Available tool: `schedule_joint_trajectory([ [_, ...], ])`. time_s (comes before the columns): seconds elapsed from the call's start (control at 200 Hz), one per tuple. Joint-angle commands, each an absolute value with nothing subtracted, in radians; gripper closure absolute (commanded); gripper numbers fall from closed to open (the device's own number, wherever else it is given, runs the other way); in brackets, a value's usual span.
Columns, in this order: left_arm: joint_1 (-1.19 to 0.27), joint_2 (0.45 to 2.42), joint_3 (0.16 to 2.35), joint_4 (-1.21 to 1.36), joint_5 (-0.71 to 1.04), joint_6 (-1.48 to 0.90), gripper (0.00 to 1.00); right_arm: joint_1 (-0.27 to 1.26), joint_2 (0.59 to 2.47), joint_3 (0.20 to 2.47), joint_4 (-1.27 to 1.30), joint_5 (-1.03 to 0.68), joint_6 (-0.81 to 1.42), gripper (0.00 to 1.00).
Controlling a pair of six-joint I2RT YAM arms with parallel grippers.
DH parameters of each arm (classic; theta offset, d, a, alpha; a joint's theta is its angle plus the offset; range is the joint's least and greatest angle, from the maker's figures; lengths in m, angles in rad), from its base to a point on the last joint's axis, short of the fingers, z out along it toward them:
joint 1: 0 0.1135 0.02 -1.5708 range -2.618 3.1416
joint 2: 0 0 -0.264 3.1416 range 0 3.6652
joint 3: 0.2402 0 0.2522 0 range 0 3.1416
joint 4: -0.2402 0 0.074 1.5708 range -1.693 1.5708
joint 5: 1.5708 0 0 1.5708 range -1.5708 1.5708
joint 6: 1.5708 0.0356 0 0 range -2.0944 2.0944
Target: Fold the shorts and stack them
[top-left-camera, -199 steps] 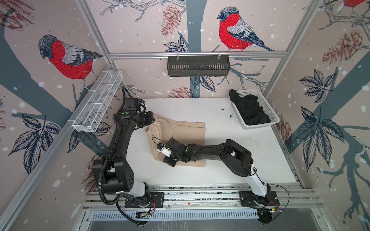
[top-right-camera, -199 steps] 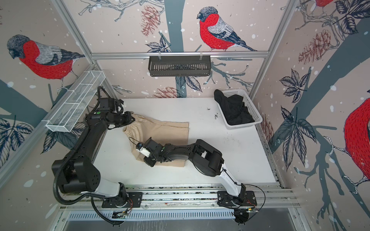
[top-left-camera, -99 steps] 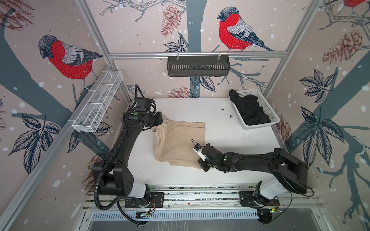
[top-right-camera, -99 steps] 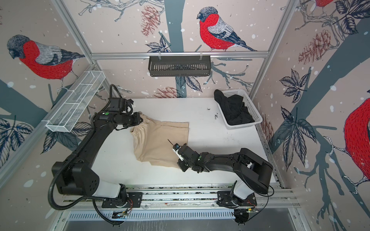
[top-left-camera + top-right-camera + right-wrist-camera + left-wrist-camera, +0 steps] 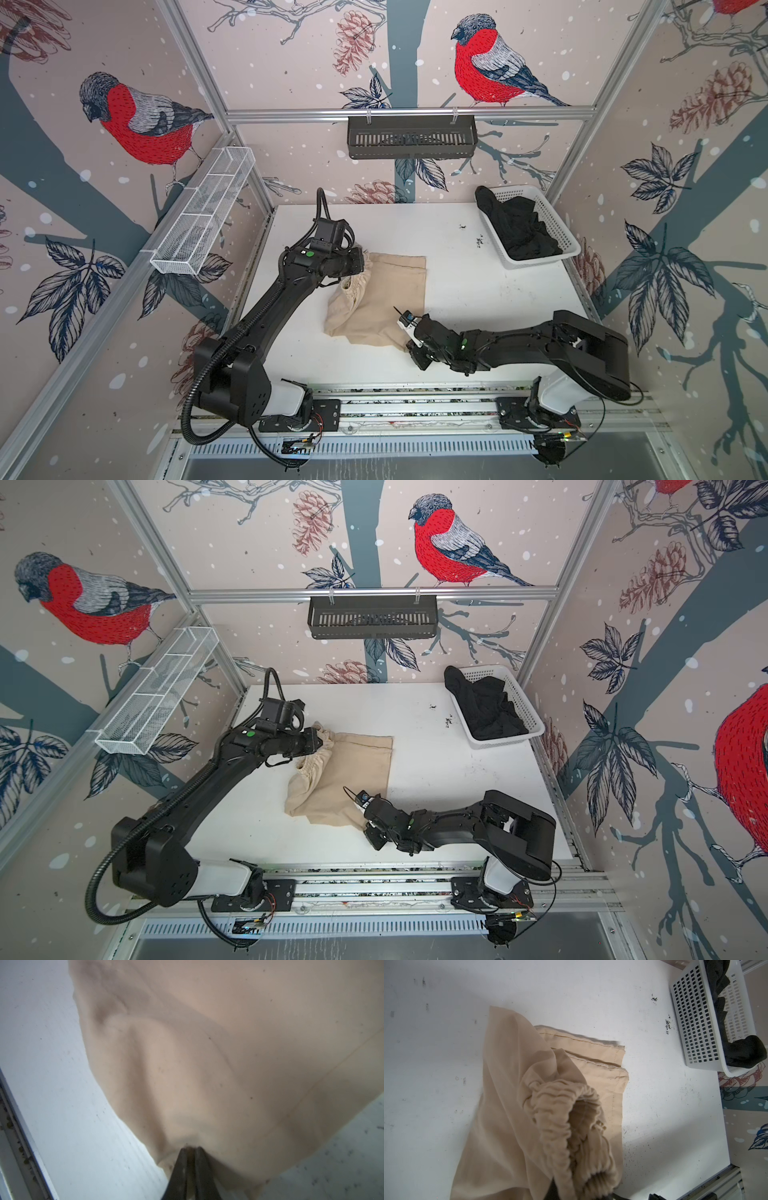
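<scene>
Beige shorts (image 5: 386, 291) lie more bunched than before: left end effector (image 5: 358, 265), clenched on their waistband (image 5: 560, 1126), has swung inward, and right end effector (image 5: 191, 1149) has now pinched their near corner.

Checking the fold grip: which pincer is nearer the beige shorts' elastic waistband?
Left. The left pincer grips the waistband; the right pincer pinches the beige shorts at the opposite edge.

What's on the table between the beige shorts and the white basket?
Only bare table with a few dark specks; nothing else lies between the beige shorts and the white basket, as both top views show.
</scene>
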State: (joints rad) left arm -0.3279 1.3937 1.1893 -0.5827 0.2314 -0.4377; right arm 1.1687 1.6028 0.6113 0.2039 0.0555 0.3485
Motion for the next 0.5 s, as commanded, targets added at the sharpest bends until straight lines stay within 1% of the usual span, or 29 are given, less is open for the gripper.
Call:
schedule_joint_trajectory([
  [0.0, -0.347, 1.413, 1.203, -0.497, 0.22, -0.482, 1.0, 1.188, 1.624, 0.617, 0.138, 0.051, 0.371, 0.88],
  [0.14, -0.37, 1.446, 1.25, -0.528, 0.198, -0.459, 1.0, 1.198, 1.61, 0.604, 0.103, 0.072, 0.377, 0.88],
  [0.24, -0.394, 1.477, 1.263, -0.554, 0.194, -0.433, 1.0, 1.198, 1.588, 0.598, 0.063, 0.093, 0.375, 0.84],
  [0.33, -0.445, 1.496, 1.246, -0.543, 0.186, -0.409, 1.0, 1.197, 1.57, 0.594, 0.041, 0.102, 0.371, 0.82],
  [0.495, -0.509, 1.544, 1.221, -0.553, 0.199, -0.389, 1.0, 1.181, 1.556, 0.591, 0.031, 0.103, 0.369, 0.72],
])
